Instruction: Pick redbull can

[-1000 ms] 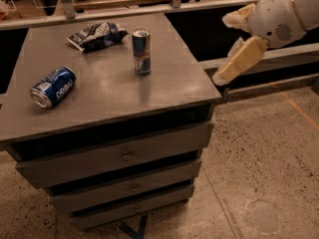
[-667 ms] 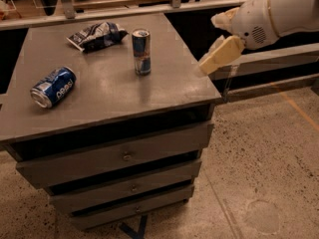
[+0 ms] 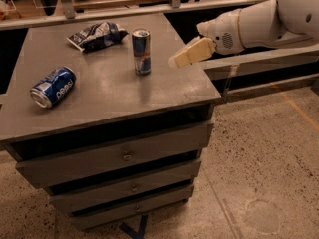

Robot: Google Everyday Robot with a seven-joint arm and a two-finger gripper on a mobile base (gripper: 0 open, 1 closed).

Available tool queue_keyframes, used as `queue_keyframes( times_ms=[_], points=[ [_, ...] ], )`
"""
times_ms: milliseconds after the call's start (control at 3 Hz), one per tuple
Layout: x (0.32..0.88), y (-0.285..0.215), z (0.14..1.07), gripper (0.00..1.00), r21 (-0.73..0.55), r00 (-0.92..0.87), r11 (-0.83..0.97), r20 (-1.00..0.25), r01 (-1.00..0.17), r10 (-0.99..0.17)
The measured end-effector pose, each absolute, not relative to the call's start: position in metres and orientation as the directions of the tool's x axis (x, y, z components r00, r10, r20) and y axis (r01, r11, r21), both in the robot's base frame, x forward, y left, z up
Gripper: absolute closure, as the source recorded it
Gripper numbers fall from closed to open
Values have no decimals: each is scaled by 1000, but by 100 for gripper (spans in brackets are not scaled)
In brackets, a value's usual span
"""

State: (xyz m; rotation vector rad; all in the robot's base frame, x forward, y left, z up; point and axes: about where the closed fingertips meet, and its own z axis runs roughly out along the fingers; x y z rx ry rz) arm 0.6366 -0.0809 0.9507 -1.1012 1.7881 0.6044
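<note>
Your target, the redbull can (image 3: pixel 141 52), stands upright on the grey top of a cabinet (image 3: pixel 114 96), in the back right part of that surface. It is slim, blue and silver, with a red mark at mid-height and a silver top. Nothing touches it, and bare grey surface surrounds its base.

To the can's right, your gripper (image 3: pixel 180 59) hangs over the right edge of the cabinet top, near the can but apart from it. It shows as one cream-coloured wedge pointing left and slightly downward, toward the can. It seems to sit level with the can's upper half, though depth is hard to judge from this angle. The gripper is spread fully open. The white arm (image 3: pixel 259 21) behind it reaches in from the upper right corner.

Behind and to the left of the redbull can, a crumpled dark blue-and-white snack bag (image 3: pixel 97 34) lies flat near the back edge, close to the can without touching it.

Well away to the left, toward the front of the top, a wider blue Pepsi can (image 3: pixel 52 87) lies on its side, its silver end facing front-left.

Below the top, three grey drawers (image 3: pixel 124 156) are stacked, each with a small knob at its middle. The cabinet stands on a speckled brown floor (image 3: pixel 259 158).
</note>
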Motion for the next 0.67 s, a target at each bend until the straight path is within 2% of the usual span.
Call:
queue_keyframes(
  times_ms=[667],
  points=[
    [654,-63,950,0,-43,-175,501,-908,-865,-381]
  ],
)
